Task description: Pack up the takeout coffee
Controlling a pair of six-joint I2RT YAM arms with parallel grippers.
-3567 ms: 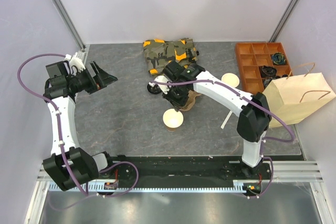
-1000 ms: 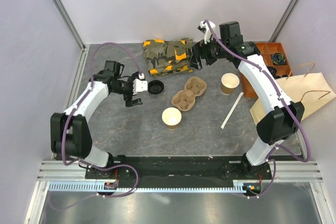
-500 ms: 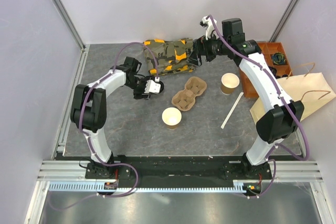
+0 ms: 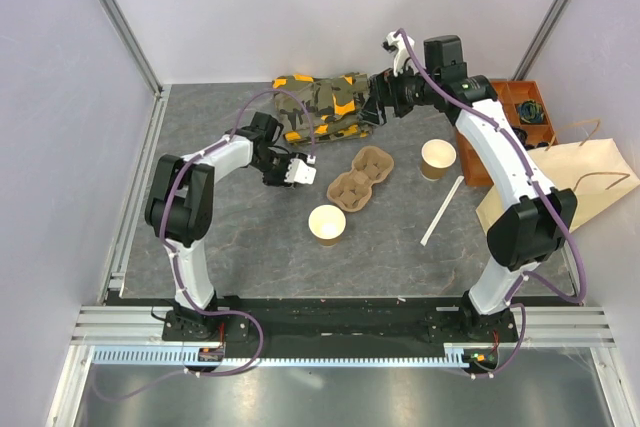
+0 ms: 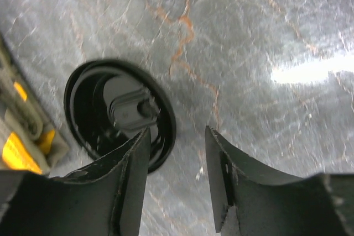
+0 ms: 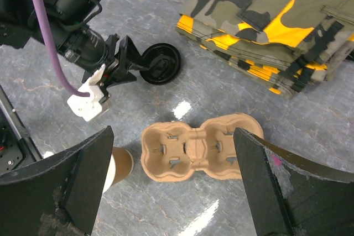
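Observation:
No takeout coffee with its lid on is in view. A black lid (image 5: 105,109) lies loose and upside down on the table (image 4: 230,237), left of the pulp carrier (image 4: 360,179). My left gripper (image 5: 177,136) is low over it and partly open. One finger is over the lid's inside, the other is over bare table, and the rim lies in the gap unpinched. A lidless tan cup (image 4: 437,159) stands right of the carrier. Another cup with a pale inside (image 4: 327,224) stands in front of it. My right gripper (image 6: 172,136) hangs wide open and empty, high above the carrier (image 6: 196,147).
A folded camouflage cloth (image 4: 320,107) lies at the back, close behind the lid. An orange compartment tray (image 4: 500,117) and a paper bag (image 4: 560,187) standing upright are at the right. A white straw (image 4: 442,210) lies near the lidless tan cup.
My left arm has swung right to the lid and lowered onto it, its jaws narrowing around the rim. The right arm has risen and moved aside, its gripper opening wide.

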